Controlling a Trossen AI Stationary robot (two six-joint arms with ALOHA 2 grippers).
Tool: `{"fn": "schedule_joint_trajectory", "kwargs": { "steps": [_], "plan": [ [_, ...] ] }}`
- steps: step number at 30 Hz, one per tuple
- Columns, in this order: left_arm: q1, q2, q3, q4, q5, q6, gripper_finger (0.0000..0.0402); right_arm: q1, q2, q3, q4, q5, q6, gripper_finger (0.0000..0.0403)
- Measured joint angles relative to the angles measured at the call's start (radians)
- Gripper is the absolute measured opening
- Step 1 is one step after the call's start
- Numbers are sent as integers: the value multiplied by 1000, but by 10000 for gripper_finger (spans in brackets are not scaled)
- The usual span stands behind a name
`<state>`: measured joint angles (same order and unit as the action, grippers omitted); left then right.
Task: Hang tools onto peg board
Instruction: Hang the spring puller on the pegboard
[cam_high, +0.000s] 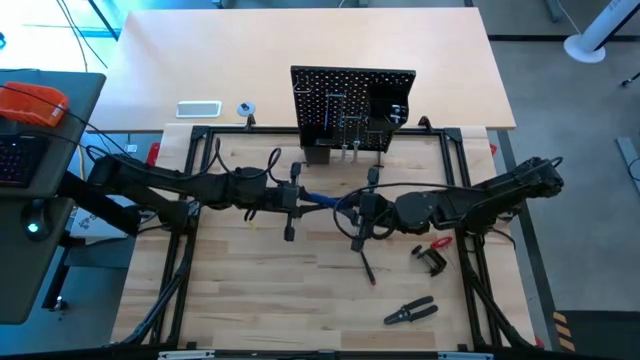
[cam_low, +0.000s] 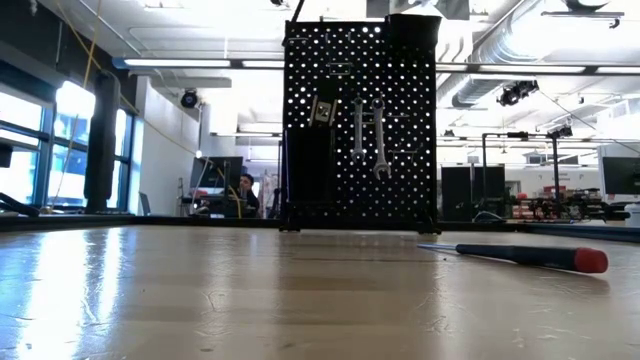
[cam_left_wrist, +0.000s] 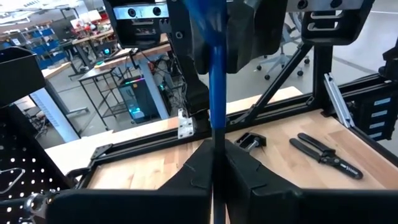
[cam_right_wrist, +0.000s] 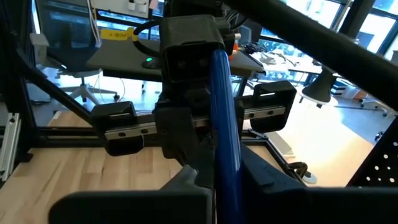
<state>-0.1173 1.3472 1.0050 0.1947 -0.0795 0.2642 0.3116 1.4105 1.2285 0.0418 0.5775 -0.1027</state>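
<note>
High view: both arms meet mid-table, just in front of the peg board (cam_high: 353, 105).
Blue-handled key: one (cam_high: 318, 199), stretched between the two grippers, up off the table.
Left gripper: (cam_high: 300, 198) clenched on one end of that key.
Right gripper: (cam_high: 352, 209) pinched on the other end.
Wrenches: two (cam_low: 369, 132), hanging on the board.
Screwdriver: one, red-tipped (cam_low: 520, 256), lying on the table.
Pliers: one pair (cam_high: 411, 312), near the front edge.
Clamp: one, red-and-black (cam_high: 433, 254), right side.
</note>
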Motion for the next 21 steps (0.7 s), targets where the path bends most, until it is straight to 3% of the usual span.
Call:
{"fn": "schedule_joint_trajectory", "kwargs": {
  "steps": [7, 13, 17, 21],
  "plan": [
    [-1, -8, 0, -22, -11, 22, 102, -4, -1, 29, -32, 13, 17, 13],
    [2, -17, 0, -32, -88, 87, 184, -4, -4, 169, -186, 33, -2, 13],
    [24, -26, -1, -34, -172, 140, 215, -6, -5, 282, -316, 74, -43, 13],
    [64, -48, -2, -37, -246, 180, 221, -49, -7, 413, -448, 71, -101, 13]
  ]
}}
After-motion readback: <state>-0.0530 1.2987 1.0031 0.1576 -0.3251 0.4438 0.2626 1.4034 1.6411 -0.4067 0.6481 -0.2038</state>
